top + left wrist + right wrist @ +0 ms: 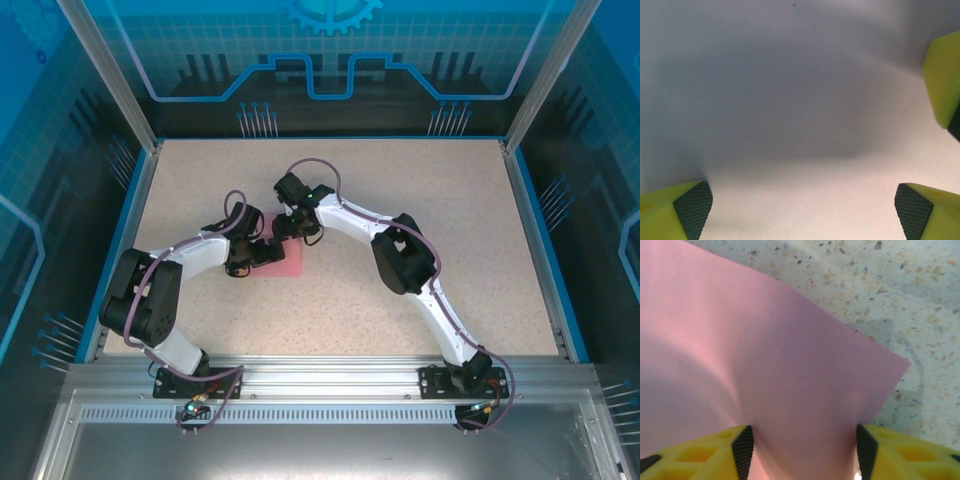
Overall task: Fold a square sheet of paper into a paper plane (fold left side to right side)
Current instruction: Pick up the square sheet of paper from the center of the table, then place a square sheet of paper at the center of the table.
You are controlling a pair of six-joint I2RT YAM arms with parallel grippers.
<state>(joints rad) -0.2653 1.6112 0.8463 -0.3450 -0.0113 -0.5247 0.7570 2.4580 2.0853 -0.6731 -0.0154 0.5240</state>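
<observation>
- Thin pink-red square sheet of paper (284, 259) lies flat on the speckled beige table (430, 200), left of centre, under both my wrists. No crease seen yet, so I judge the left-to-right fold has barely begun.
- My left gripper (802, 212): jaws as wide as they go, holding nothing, black pads (692, 207) low over the paper's surface.
- My right gripper (804, 455): jaws partway apart. The sheet's edge runs up between the pads (743, 450) and bulges there. I see no firm pinch on it.
- In the right wrist view the far corner of the sheet lies on the table. A soft ridge runs out from my left-hand pad.
- Yellow tip (942, 80) at the right edge of the left wrist view is probably one of my right fingers, so the two tools are close together.
- Risk: the pads squeeze the bulge into a stray crease because the paper is bunched, not flat.
- Risk: the sheet slides on the smooth table if I pull before I have a hold, so the edges won't line up.
- Risk: the fingers of my two grippers collide over the sheet, given how near they are.
- Risk: my left pads press unevenly, the paper pivots and the fold comes out skewed.
- Risk: thin paper tears if I lift it while the other side is pinned hard.
</observation>
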